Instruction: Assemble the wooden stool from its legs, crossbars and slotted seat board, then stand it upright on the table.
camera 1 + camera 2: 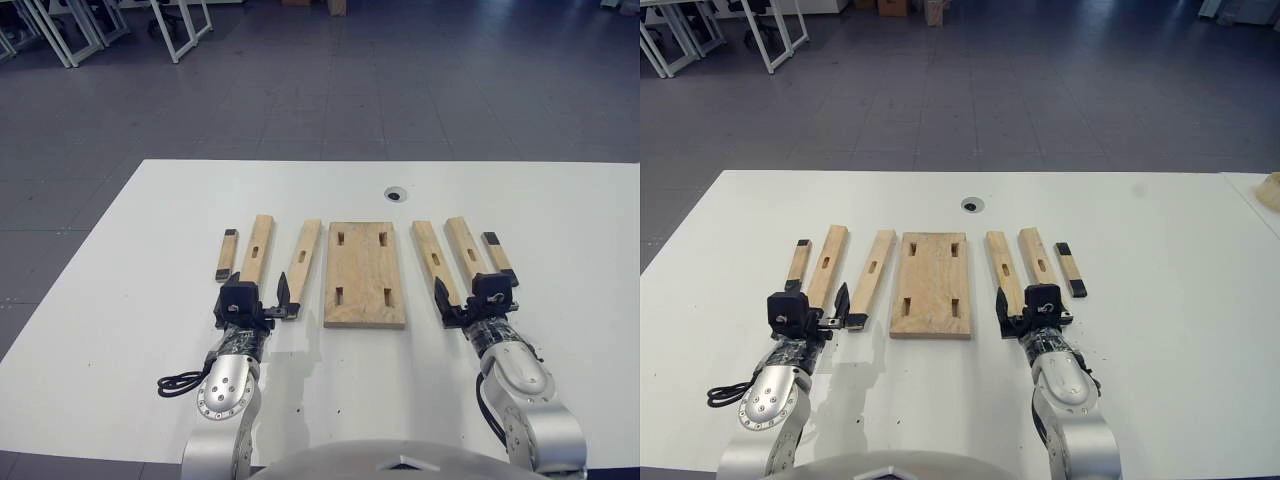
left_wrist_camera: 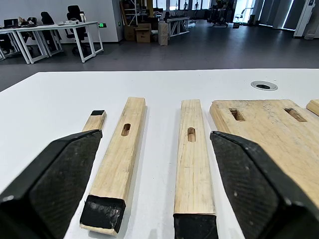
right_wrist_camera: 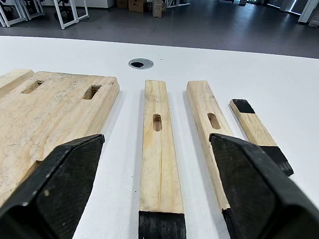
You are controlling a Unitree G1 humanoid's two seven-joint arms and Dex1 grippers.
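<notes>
Left eye view tells me nothing is joined yet. On the white table (image 1: 120, 300) the slotted seat board (image 1: 365, 272) lies flat in the middle, with two left legs (image 1: 257, 250) and two right legs (image 1: 432, 258) flanking it. One short left crossbar (image 1: 227, 254) and one right crossbar (image 1: 497, 256) lie outermost. My left gripper (image 1: 262, 300) and right gripper (image 1: 468, 298) sit at the legs' near ends, jaws apart and empty. I judge that all the assembly is left to do.

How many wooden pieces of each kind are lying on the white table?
Long pale wooden legs with one slot hole: 4
Short black-tipped wooden crossbars: 2
Flat rectangular wooden seat board with four slots: 1
Total: 7
</notes>
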